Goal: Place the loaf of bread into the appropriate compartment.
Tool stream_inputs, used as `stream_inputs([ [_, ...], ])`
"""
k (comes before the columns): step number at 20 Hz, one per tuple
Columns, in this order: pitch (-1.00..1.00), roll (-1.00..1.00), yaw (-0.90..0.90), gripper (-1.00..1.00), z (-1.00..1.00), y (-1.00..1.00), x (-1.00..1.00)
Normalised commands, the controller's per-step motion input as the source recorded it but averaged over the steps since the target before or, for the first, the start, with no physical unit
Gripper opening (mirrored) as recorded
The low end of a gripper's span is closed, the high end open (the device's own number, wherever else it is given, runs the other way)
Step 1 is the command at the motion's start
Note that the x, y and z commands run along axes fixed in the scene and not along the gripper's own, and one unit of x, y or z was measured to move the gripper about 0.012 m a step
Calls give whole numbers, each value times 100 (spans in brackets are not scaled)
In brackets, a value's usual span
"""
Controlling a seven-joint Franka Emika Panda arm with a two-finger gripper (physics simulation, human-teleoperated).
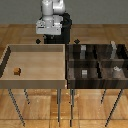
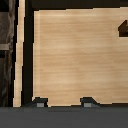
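Bread, a tiny rigid-looking block likely light and best pinched across flat sides, sits at the tan tray's exterior-view left; gripper hangs released, empty.

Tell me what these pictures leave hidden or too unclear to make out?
- Loaf of bread: only a tiny blurred block in the exterior view; cut by the wrist view's edge.
- Pincer: wrist view shows just the fingertips; the exterior view doesn't show it clearly.
- Compartment: contents too small to identify.
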Motion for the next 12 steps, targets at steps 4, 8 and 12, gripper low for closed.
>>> stream_inputs([
  [4, 0, 0, 0, 100, 0, 0, 0],
  [8, 0, 0, 0, 100, 0, -25, 0],
  [12, 0, 0, 0, 100, 0, -100, 0],
])
